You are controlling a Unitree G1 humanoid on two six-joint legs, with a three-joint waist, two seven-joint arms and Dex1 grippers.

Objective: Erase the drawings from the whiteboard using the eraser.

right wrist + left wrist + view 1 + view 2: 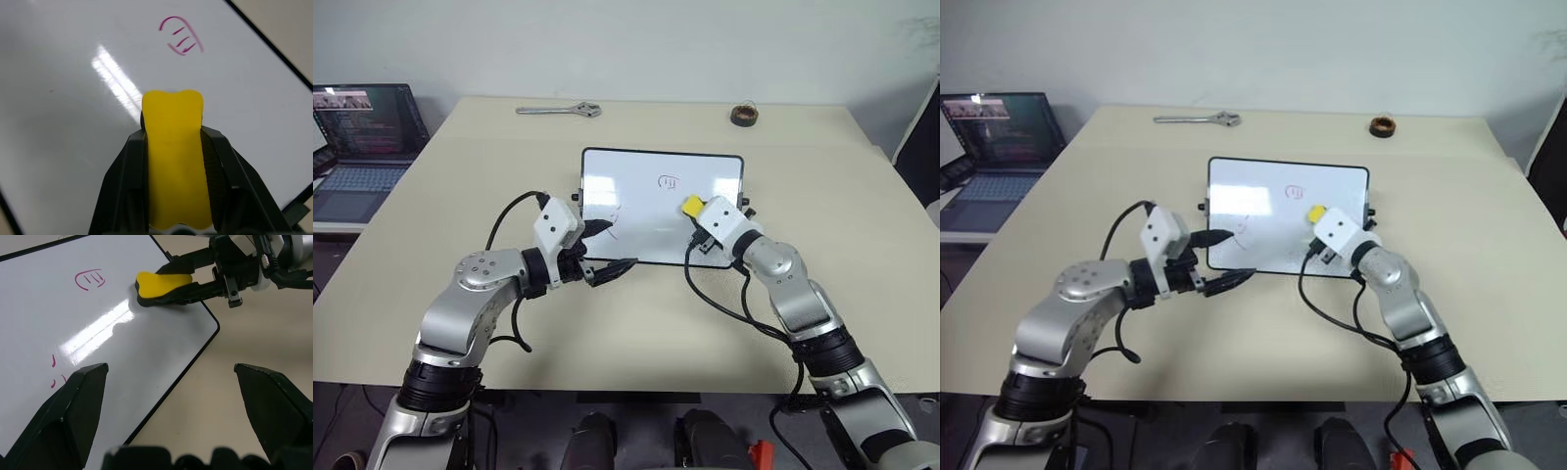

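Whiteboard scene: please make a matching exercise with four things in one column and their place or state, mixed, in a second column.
1. eraser
2. pink drawing
3. wrench
4. left pincer

a. open, at the whiteboard's near edge
b. on the table's far side
c. clamped in the right pincer
d. unerased, ahead of the eraser

Pairs: 1-c, 2-d, 3-b, 4-a

Whiteboards (646, 211): one, in front of me mid-table.
Erasers (174, 161): one.
Drawings: one pink squiggle (90, 279) on the far part of the board, a few small pink strokes (55, 374) nearer left.
Wrenches (560, 111): one, far left.
Tape rolls (744, 115): one, far right.
Laptops (364, 147): one, far left off the table.
My grippers: two, left gripper (607, 250) and right gripper (697, 217).
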